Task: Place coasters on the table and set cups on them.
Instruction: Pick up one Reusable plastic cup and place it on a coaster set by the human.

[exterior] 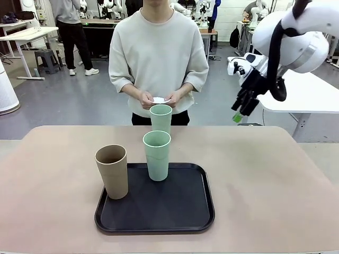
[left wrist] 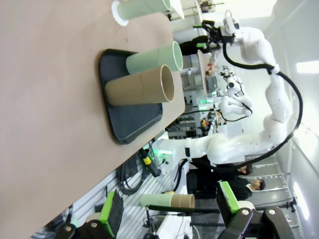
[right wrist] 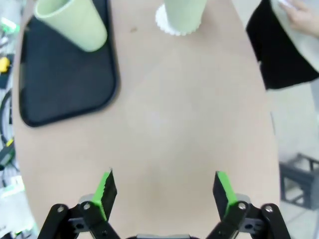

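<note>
A mint green cup [exterior: 160, 117] stands on the beige table [exterior: 265, 180] beyond the tray, on a white lacy coaster [right wrist: 172, 27] [left wrist: 117, 12]. A second mint cup [exterior: 157, 155] and a tan-brown cup [exterior: 112, 171] stand upright on the black tray [exterior: 159, 211]. The person at the far side holds white coasters [exterior: 159, 99] in both hands. My right gripper [exterior: 241, 108] hangs open high at the right, well clear of the cups; its wrist view shows bare table between its fingers [right wrist: 224, 191]. My left gripper [left wrist: 169, 206] is open and holds nothing, with the tray [left wrist: 127, 124] and cups far ahead.
The table's right half and front left are bare. A white table [exterior: 307, 95] stands beyond the right arm. The person's torso is close to the table's far edge, right behind the far cup.
</note>
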Available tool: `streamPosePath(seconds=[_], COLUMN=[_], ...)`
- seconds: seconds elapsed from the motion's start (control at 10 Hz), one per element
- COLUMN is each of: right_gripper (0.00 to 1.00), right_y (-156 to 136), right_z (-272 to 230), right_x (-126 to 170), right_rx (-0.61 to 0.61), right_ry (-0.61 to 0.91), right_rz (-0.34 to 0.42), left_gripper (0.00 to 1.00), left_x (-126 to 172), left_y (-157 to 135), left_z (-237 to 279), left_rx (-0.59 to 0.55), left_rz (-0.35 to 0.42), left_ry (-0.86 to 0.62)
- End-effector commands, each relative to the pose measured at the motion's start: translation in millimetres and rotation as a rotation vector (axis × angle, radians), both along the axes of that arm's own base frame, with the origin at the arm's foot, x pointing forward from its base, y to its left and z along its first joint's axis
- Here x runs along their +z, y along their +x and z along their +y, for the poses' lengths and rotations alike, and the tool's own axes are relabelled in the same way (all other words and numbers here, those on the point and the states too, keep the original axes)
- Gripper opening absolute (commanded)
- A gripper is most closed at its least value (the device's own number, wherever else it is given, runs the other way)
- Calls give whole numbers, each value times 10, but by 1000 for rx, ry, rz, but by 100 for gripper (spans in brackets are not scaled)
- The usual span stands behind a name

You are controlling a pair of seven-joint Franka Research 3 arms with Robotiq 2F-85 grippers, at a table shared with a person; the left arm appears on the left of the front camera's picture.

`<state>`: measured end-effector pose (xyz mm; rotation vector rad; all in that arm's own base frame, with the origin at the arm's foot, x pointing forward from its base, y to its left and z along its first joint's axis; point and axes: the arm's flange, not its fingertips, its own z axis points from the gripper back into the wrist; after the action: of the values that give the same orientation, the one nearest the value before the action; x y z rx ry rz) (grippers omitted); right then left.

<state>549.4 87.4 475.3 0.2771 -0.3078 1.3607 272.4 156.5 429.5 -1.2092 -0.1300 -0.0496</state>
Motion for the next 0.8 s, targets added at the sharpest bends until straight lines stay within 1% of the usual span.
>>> streamPosePath(seconds=[0.0,0.1,0.3,0.5,0.6,0.7], right_gripper=[100,100,100,100,100,100], right_y=[-395,-546,-769,-780,-719,-781], right_z=[21,22,12,51,70,-3], right_x=[247,331,480,487,410,589], right_rx=[-25,-37,-97,-175,-137,-115], right_ry=[-100,-135,-200,-271,-235,-218], right_rz=[-6,-13,-38,-56,-42,-53], left_gripper=[100,100,100,100,100,100], left_x=[19,19,19,19,19,19], left_y=[0,0,0,0,0,0], left_z=[9,9,9,9,9,9], left_rx=[10,10,10,10,10,10], left_rz=[-5,-5,-5,-5,-5,-5], left_ry=[-12,-12,-12,-12,-12,-12])
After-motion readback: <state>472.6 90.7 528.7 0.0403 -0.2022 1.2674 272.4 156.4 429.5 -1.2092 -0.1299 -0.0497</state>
